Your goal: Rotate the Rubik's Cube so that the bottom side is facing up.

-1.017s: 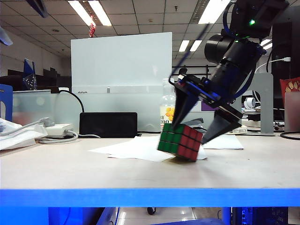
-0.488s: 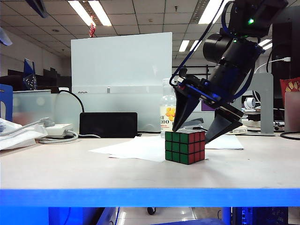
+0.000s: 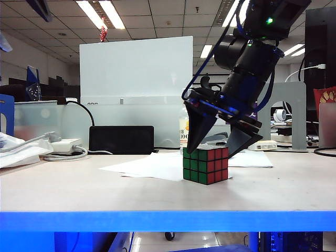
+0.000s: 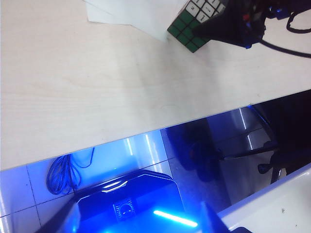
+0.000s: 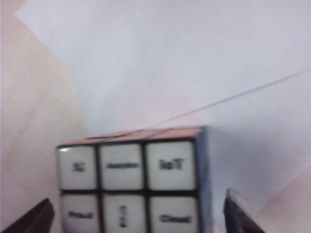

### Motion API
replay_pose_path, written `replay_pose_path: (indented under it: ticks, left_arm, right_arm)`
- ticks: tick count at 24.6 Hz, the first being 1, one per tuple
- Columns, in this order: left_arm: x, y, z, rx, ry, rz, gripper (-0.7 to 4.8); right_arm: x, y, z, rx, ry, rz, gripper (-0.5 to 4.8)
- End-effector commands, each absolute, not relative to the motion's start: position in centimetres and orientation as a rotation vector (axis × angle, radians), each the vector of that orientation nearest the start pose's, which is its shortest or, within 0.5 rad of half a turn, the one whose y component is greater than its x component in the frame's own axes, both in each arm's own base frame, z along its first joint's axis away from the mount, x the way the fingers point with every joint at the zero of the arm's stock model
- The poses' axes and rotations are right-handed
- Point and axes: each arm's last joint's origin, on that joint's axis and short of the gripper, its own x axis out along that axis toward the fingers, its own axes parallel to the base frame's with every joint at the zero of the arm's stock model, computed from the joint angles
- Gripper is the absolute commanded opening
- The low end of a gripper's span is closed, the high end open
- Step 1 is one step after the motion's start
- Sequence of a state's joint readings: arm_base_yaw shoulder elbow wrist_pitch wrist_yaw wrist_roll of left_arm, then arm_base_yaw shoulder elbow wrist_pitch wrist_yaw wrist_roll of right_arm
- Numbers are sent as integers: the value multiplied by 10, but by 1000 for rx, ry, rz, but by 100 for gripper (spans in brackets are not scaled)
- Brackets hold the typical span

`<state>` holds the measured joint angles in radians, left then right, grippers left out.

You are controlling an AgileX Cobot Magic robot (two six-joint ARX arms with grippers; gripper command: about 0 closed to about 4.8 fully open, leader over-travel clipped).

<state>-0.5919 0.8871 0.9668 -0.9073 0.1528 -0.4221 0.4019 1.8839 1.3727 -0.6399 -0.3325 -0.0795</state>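
Regrasping comes next, we judge: our right end effector (image 3: 214, 148) hangs released astride the Rubik's Cube (image 3: 206, 164), green face sideways; left end effector unseen, spread wide.

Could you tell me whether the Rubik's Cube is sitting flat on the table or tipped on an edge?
Flat. The black-framed Rubik's Cube rests squarely on the pale table, green face sideways, between the right gripper's open jaws.

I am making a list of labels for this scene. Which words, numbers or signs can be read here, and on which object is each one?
"IoT": white square on the Rubik's Cube, right wrist view.
"Cloud": white square below it, fairly blurred.
Other white squares: printed, too blurred to read.
"100": label of the bottle behind the cube, partly hidden by the right gripper.
Grey panel: small marks, unreadable.
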Motion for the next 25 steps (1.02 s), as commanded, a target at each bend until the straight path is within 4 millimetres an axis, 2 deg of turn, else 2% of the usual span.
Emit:
replay_pose_path:
  ticks: [1,2,3,4,8,13,25]
  left_arm:
    - [129,-92,318,-194,946,-513,328]
    - [129,-92,318,-194,946,-513,328]
    - [129,-92,318,-194,946,-513,328]
    - [129,-92,318,-194,946,-513,328]
    - [129,-92,318,-194,945,-512,328]
    - [129,-92,318,-194,946,-513,328]
    - [129,-92,318,-194,946,-513,328]
  right_arm:
    - [351,158,204,-134,1118,669,434]
    - [351,158,204,-137,1120,666,349]
    - [351,158,204,-134,1120,669,293]
    - [350,158,204,-127,1118,679,262]
    - [350,159,204,-106,1123,711,279]
    - [349,159,204,-91,1132,720,269]
    - [352,165,210,270,1151,951,270]
